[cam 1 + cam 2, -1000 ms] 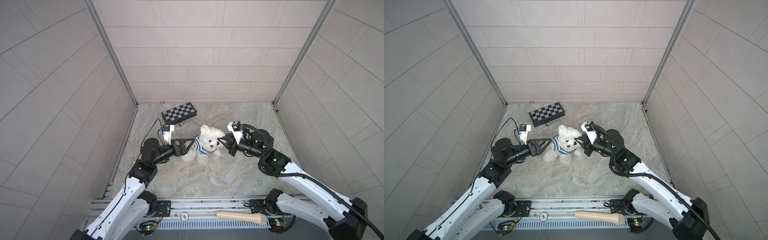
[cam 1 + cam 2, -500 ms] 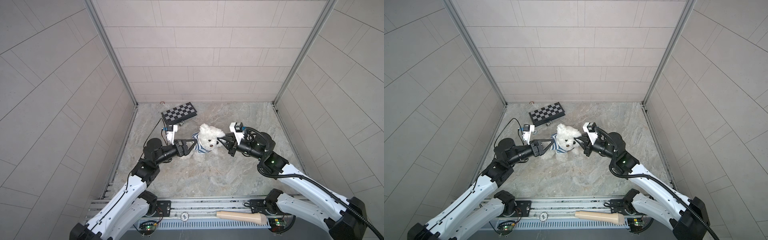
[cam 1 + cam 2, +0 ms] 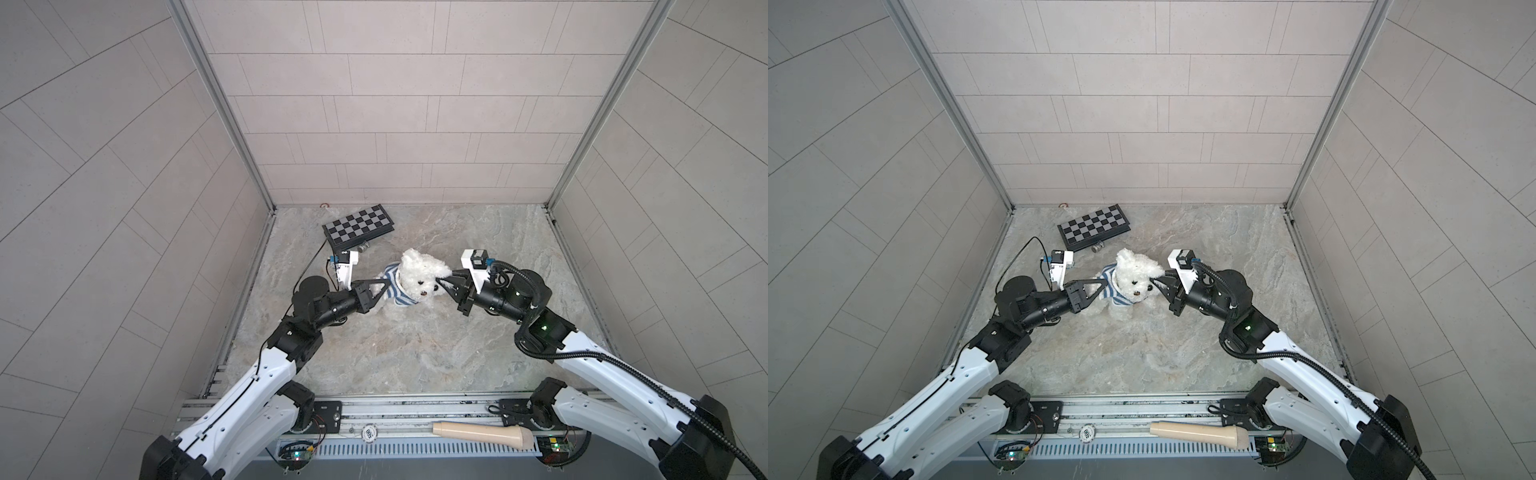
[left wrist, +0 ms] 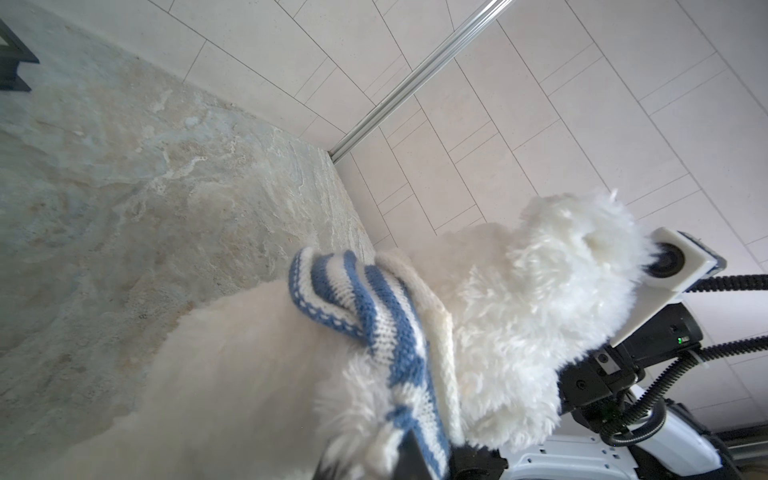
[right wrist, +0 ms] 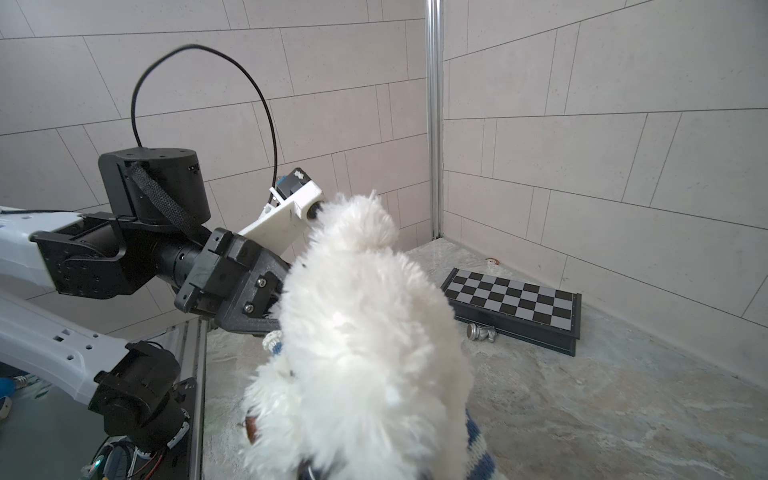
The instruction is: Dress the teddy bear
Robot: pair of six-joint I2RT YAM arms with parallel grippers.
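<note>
The white fluffy teddy bear (image 3: pixel 419 276) (image 3: pixel 1136 276) sits upright mid-table between both arms. A blue-and-white striped shirt (image 3: pixel 392 286) (image 4: pixel 374 299) is bunched round its neck and shoulders. My left gripper (image 3: pixel 388 281) (image 3: pixel 1104 282) (image 4: pixel 399 453) is at the bear's back, shut on the shirt's knit, which runs down between its dark fingers. My right gripper (image 3: pixel 438 284) (image 3: pixel 1153 283) has its tips pressed into the fur of the bear's head. In the right wrist view the bear's fur (image 5: pixel 365 332) hides those jaws.
A folded chessboard (image 3: pixel 359 227) (image 5: pixel 515 303) lies at the back left, with a small metal piece (image 3: pixel 364 247) beside it. A beige cylinder (image 3: pixel 482 432) rests on the front rail. Tiled walls enclose the table on three sides.
My left gripper stays on the shirt at the bear's back. The right gripper stays at the bear's head.
</note>
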